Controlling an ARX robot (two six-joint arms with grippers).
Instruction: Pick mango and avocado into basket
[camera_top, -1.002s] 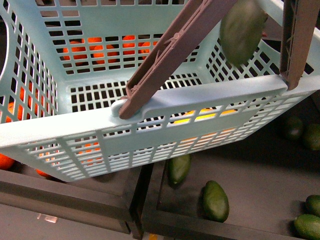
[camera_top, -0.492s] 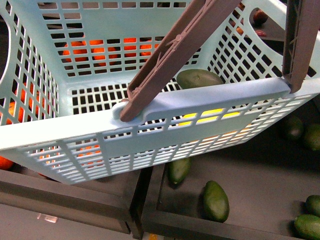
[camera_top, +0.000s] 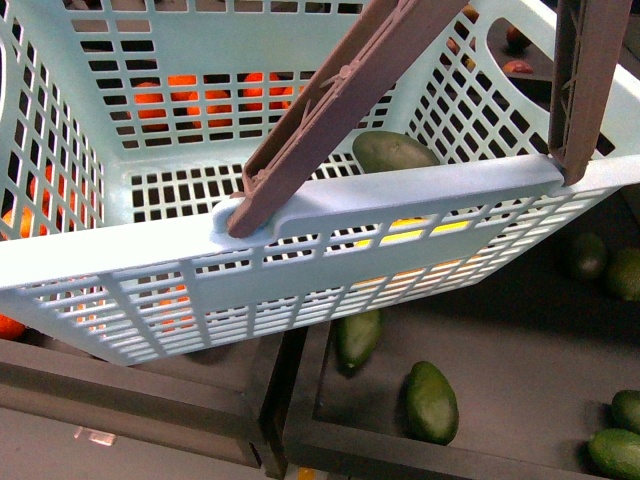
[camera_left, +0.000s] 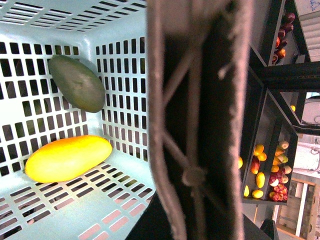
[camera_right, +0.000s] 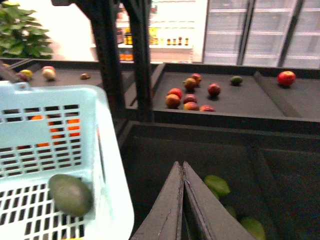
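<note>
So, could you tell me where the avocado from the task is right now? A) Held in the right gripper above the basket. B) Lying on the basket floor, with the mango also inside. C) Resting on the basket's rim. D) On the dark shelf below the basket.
B: the avocado lies on the slotted floor of the basket, apart from the mango, and the right gripper is shut and empty.

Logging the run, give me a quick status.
Right gripper shut, empty, outside the basket. Left gripper not visible. Avocado and mango both on the basket floor, apart. Nothing in the way.
</note>
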